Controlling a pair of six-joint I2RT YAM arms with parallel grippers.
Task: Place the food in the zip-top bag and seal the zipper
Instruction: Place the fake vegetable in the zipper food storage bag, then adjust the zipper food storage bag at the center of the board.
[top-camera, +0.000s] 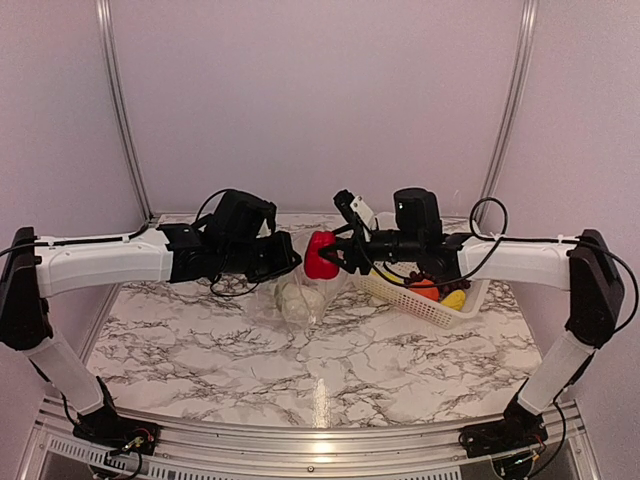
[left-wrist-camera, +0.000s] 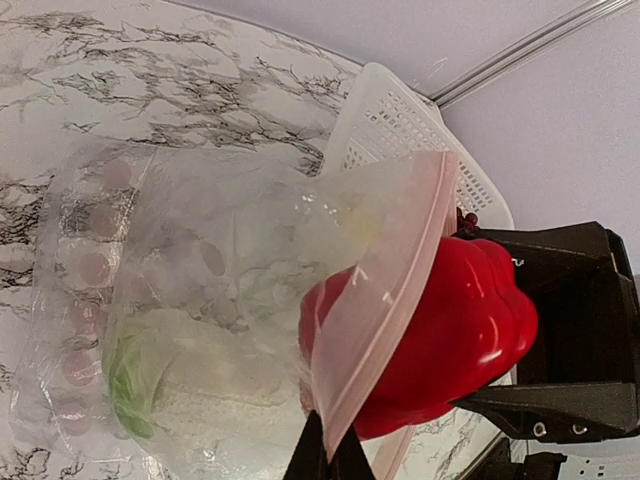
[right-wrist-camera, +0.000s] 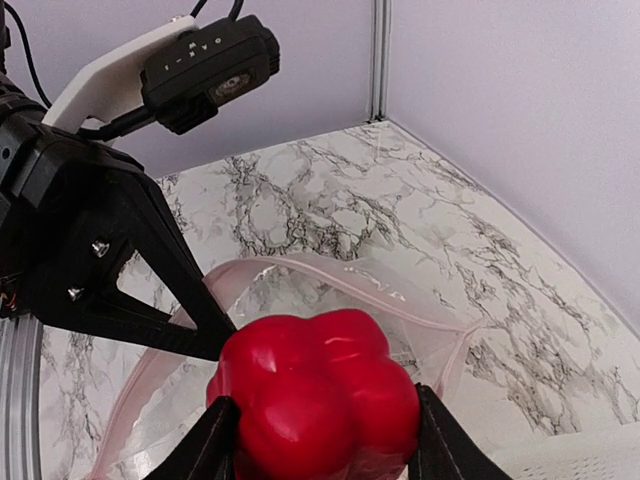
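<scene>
Marble table (top-camera: 250, 370) carries white basket (top-camera: 405, 298) and clear zip-top bag (top-camera: 270, 305)

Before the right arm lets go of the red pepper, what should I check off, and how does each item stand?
1. Right pincer shut on the red pepper: ok.
2. Left pincer pinching the zip-top bag at its rim: ok.
3. Bag mouth held open toward the pepper: ok; the pink rim loops round it in the right wrist view.
4. Pepper fully past the rim: not ok; most of it shows outside in the left wrist view.
5. Cauliflower inside the bag: ok.
6. Room beside the cauliflower for the pepper: cannot tell.
</scene>
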